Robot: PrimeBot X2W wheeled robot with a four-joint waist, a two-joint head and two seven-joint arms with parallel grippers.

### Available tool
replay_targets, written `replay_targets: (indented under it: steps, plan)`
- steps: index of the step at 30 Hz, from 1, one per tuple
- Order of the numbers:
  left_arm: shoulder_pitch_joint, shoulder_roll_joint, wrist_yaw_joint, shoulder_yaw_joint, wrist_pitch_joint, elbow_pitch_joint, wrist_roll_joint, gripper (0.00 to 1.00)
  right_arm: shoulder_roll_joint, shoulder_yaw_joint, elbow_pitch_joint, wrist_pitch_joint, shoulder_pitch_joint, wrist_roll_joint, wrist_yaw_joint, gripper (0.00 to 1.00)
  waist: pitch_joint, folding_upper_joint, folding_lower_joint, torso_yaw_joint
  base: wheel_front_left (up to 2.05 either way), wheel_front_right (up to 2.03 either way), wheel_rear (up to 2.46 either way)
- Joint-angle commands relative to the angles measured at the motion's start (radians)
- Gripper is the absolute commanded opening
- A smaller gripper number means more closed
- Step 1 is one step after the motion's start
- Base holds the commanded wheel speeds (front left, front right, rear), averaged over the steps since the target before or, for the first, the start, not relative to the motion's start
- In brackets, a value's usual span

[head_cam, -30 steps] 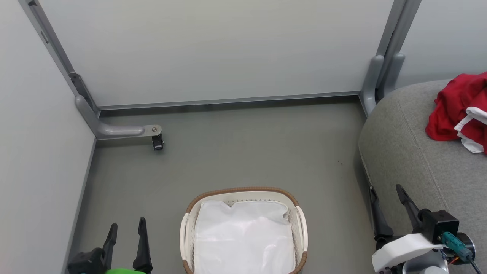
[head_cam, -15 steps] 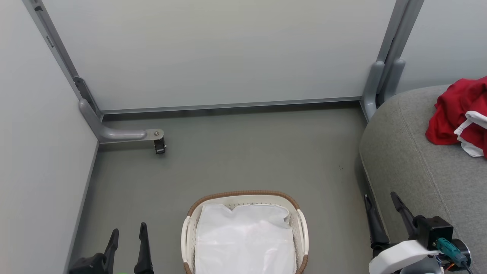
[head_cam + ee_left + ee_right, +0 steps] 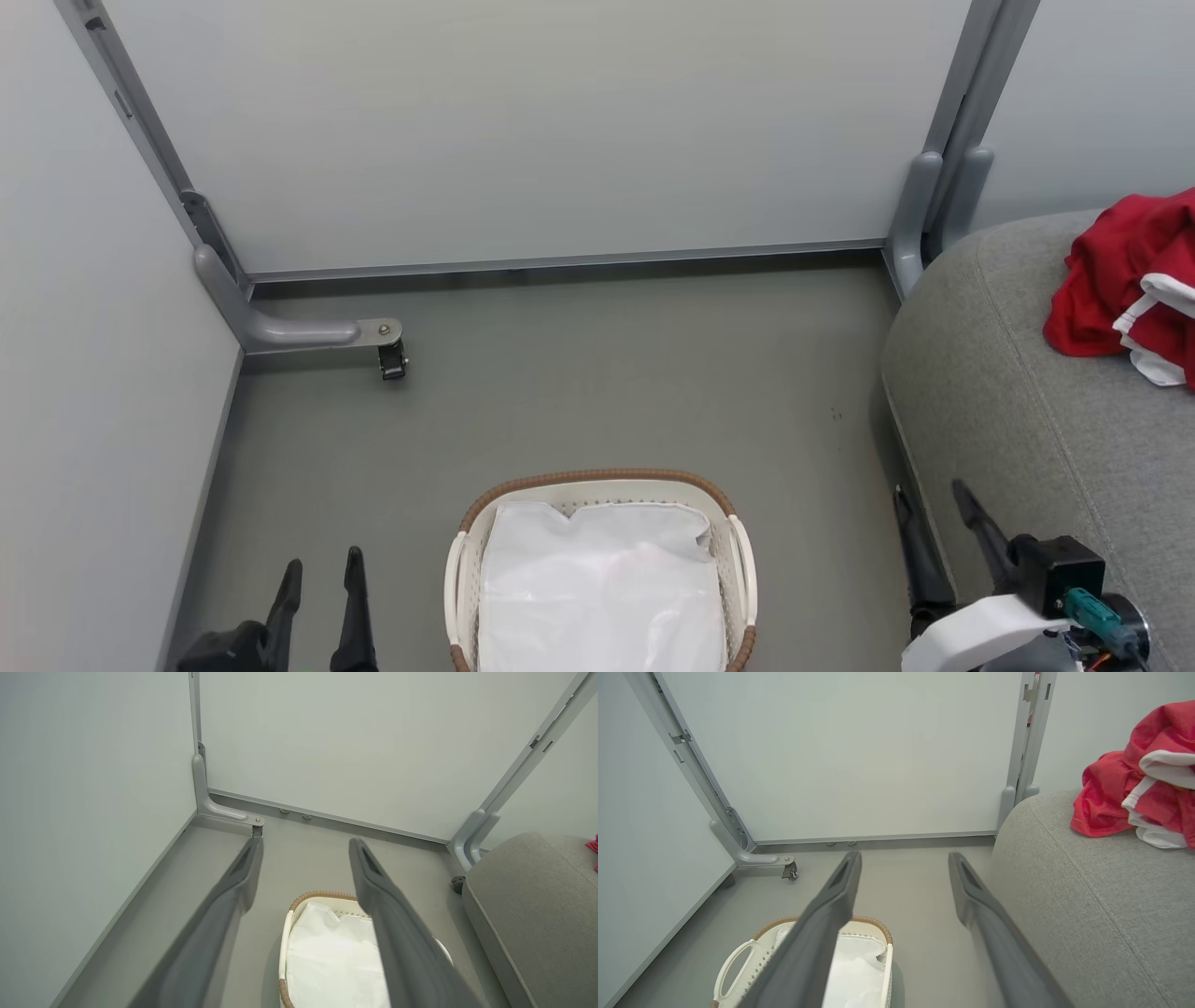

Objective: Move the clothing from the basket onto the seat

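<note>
At the lower left of the head view: left tool (image 3: 323, 560), fingers parted, nothing between them. It hangs high over the floor (image 3: 607, 373), beside the basket (image 3: 597, 476) and apart from its left handle. Fingers point up the view, toward the partition panels (image 3: 523, 131). Its wrist view looks along them over the basket's far rim.

Lower right: right tool (image 3: 928, 487), fingers likewise spread and empty. It is held in the air, higher than the seat (image 3: 1027, 401), and only overlaps the cushion edge in the head view. The pale wrist housing angles in from the bottom corner, fingers tilted slightly left. Both forearms are drawn in close to the body. I read it as a rest pose, not a reach.

Basket stands on the floor between the two tools. Inside, the white liner (image 3: 597, 588) lies rumpled across the bottom. No red is visible on top; what lies beneath it is hidden.

Clothing (image 3: 1111, 280): a bright red heap with white trim bands, bunched on the seat toward its far right side, well apart from both tools and cut off by the frame edge.

Judgement: the transfer looks complete, which fits the empty, withdrawn tools. A caster foot (image 3: 390, 359) stands off by the left panel, clear of everything.
</note>
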Motion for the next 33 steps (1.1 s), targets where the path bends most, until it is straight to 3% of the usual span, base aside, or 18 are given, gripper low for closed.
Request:
replay_targets:
  steps: [1, 33]
  plan:
    - [0.000, -0.001, 0.000, -0.002, 0.001, 0.007, -0.001, 0.00, 0.002, 0.000, 0.007, 0.000, 0.001, 0.001, 0.000, 0.00, 0.000, 0.0000, 0.0000, 0.000, 0.00, 0.00, 0.00]
    - [-0.080, -0.043, -0.066, 0.122, 0.139, 0.017, -0.409, 0.00, 0.001, -0.051, 0.006, 0.139, -0.044, 0.519, 0.000, 0.00, 0.010, 0.0000, 0.0000, -0.010, 0.00, 0.00, 0.00]
